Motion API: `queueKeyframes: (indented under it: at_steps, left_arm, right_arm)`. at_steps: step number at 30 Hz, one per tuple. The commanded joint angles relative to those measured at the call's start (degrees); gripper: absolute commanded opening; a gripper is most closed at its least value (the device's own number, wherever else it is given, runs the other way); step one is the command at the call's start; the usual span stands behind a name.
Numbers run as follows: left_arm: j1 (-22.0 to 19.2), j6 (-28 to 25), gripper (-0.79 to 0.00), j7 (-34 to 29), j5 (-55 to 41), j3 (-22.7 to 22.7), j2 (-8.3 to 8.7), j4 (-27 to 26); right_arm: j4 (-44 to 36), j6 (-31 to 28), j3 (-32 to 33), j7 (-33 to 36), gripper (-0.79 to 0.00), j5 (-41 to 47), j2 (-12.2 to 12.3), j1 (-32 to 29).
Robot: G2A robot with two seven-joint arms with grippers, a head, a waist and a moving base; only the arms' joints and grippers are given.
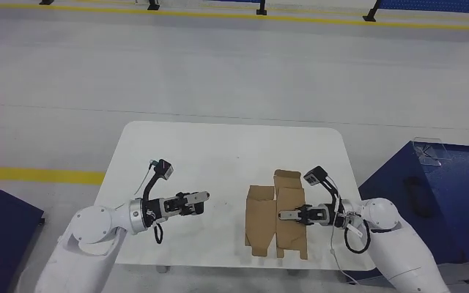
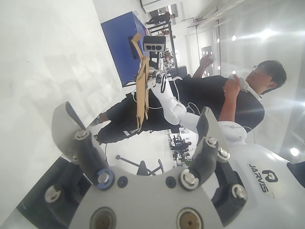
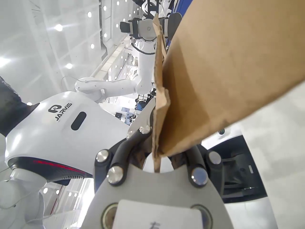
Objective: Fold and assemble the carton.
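The carton [image 1: 272, 214] is a flattened brown cardboard blank with flaps, at the front right part of the white table [image 1: 220, 146]. My right gripper [image 1: 287, 216] is shut on the carton's near-right edge; in the right wrist view the cardboard [image 3: 226, 60] runs out from between the right gripper's [image 3: 164, 141] jaws. My left gripper [image 1: 199, 203] is open with nothing in it, left of the carton with a gap between them, pointing toward it. The left wrist view shows the left gripper's [image 2: 137, 116] spread fingers [image 2: 69, 113] and, beyond them, the carton [image 2: 141, 89] edge-on.
A blue cabinet [image 1: 418, 183] stands just off the table's right side. Another dark blue object [image 1: 15, 220] sits off the front left corner. The back half of the table is bare white surface.
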Motion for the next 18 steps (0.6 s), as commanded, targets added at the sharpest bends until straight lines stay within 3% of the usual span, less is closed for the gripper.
queueKeyframes:
  at_steps: [1,9,18]
  left_arm:
    - [0.00,0.00,0.000,-0.01,0.00,0.00,0.00,0.00]
    - [0.00,0.00,0.000,-0.01,0.00,0.00,0.00,0.00]
    - [0.00,0.00,0.000,-0.01,0.00,0.00,0.00,0.00]
  right_arm:
    - [-1.65,-2.48,2.30,-4.41,-0.785,0.78,0.13,-0.57]
    - [-15.82,-11.34,16.45,-13.09,-0.785,-1.72,1.67,-8.84]
    - [-35.10,-13.49,25.35,-21.37,-0.785,-7.32,1.77,-20.47]
